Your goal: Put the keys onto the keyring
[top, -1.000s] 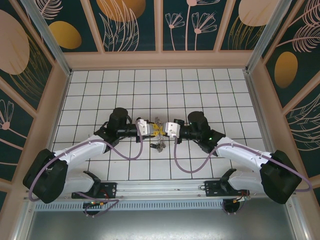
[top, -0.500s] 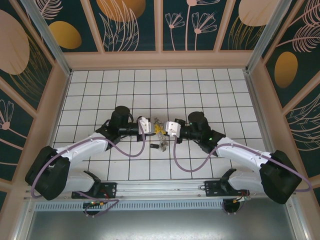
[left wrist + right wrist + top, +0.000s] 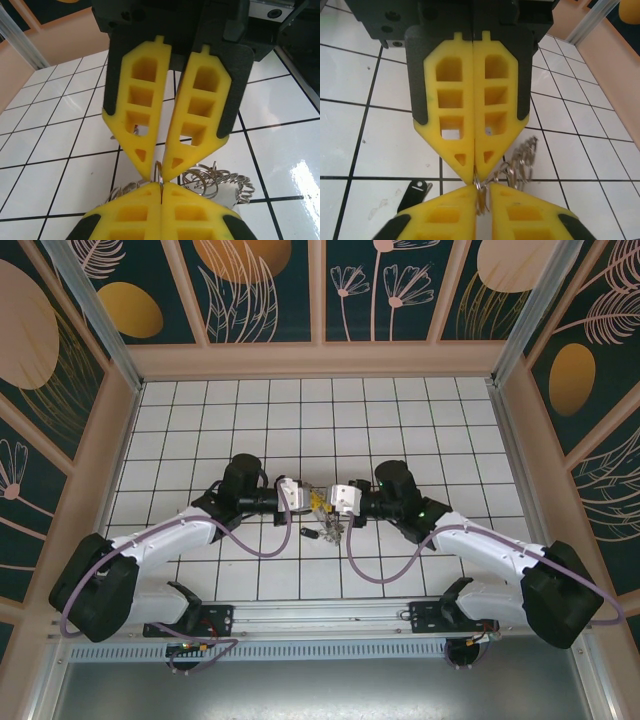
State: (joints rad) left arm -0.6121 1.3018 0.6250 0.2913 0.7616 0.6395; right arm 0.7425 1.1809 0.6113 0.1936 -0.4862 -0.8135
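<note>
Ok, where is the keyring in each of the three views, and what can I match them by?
Top external: the keyring is near the picture's middle, between both arms' fingertips.
Left wrist: lower centre, wire pinched, bunch just right.
Right wrist: bottom centre, wire pinched, bunch up to the right.
Shared landmark: yellow fingertips of the left gripper and right gripper meeting tip to tip.

The keyring [image 3: 328, 529] is mostly hidden, its detail too small overhead.
Overhead it is a tiny tangle well off the edges of the tiled floor [image 3: 200, 410]. In the left wrist view its wire vanishes between yellow fingertips [image 3: 142, 161]. In the right wrist view the black-headed key [image 3: 414, 194] is partly covered by the right gripper [image 3: 481, 188], which is cut by the bottom edge.
</note>
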